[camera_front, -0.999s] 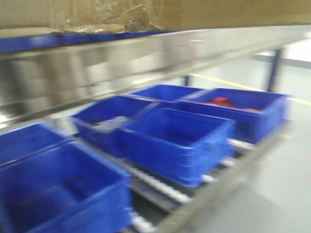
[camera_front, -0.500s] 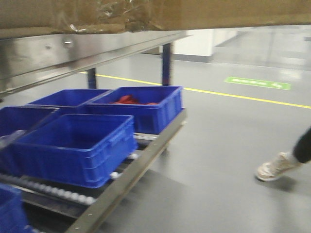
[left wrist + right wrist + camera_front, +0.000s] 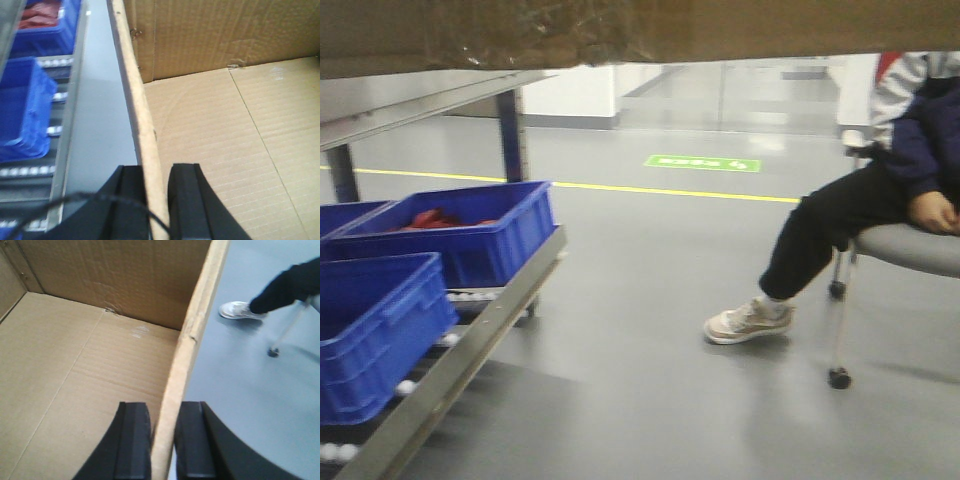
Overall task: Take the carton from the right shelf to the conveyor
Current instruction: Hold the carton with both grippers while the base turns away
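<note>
1. Count: one carton (image 3: 720,25), two end effectors, three blue bins, one seated person.
2. Carton: plain brown corrugated cardboard, open at the top and empty inside. Its bottom panel shows a centre seam. Crinkled clear tape shows on the lower edge in the front view.
3. Long axis: runs left to right across the front view, filling the whole top strip, with one short end wall at each arm. The open side faces up.
4. Position: carried between the two arms. Outside its left wall lie grey floor (image 3: 100,125) and the rack; outside its right wall lie floor and the seated person's leg and chair.
5. Left end effector (image 3: 157,172): two black fingers straddle the carton's left wall, one inside and one outside, closed against the cardboard.
6. Right end effector (image 3: 164,410): same grip on the right wall, with the fingers pinching the wall edge from both sides.
7. Right shelf (image 3: 415,100): stainless steel, at the left of the front view. Its upper rail sits just below the carton's edge, and a lower tier of white rollers (image 3: 405,386) carries the bins.
8. Blue bins (image 3: 380,330): one near, one farther holding something red, and a third partly cut off at the left edge.
9. Person (image 3: 910,150): sits on a wheeled chair (image 3: 910,245) at the right, dark trousers, one pale shoe (image 3: 748,322) on the floor.
10. Floor markings: one yellow line (image 3: 670,190) and one green marking (image 3: 702,162) beyond it.
</note>
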Robot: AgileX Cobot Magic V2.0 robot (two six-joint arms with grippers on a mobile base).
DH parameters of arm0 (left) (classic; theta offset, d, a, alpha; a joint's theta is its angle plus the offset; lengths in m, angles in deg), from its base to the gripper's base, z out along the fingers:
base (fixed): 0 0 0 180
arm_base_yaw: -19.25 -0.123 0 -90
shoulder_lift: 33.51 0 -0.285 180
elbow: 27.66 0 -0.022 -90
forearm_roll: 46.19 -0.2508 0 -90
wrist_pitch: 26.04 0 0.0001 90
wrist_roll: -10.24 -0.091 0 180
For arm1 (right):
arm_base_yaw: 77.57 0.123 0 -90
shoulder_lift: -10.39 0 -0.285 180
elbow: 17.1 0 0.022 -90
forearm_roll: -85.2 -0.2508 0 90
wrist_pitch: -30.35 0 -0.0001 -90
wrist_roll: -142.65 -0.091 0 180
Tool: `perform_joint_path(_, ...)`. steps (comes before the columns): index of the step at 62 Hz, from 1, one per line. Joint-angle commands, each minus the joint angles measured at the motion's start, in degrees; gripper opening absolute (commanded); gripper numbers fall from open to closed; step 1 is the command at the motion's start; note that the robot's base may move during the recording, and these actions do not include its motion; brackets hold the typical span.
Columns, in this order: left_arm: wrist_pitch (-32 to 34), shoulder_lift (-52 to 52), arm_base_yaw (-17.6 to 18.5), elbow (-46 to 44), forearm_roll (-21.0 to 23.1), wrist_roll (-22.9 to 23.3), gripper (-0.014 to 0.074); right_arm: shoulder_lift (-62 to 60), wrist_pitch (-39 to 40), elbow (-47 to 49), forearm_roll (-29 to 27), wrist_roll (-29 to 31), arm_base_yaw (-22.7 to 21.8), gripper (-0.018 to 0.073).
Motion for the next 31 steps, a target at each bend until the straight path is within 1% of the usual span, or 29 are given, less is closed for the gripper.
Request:
perform_joint_path(1,2.97,0.82,0.45,-0.46,1.18,-0.53,-0.0009,-0.68,1.75,0.16,-0.72,1.45,-0.03,-0.007)
perform_joint_path(31,2.97,0.82,0.45,-0.46,1.18,-0.53,-0.0009,-0.68,1.75,0.16,-0.72,1.45,-0.03,-0.007)
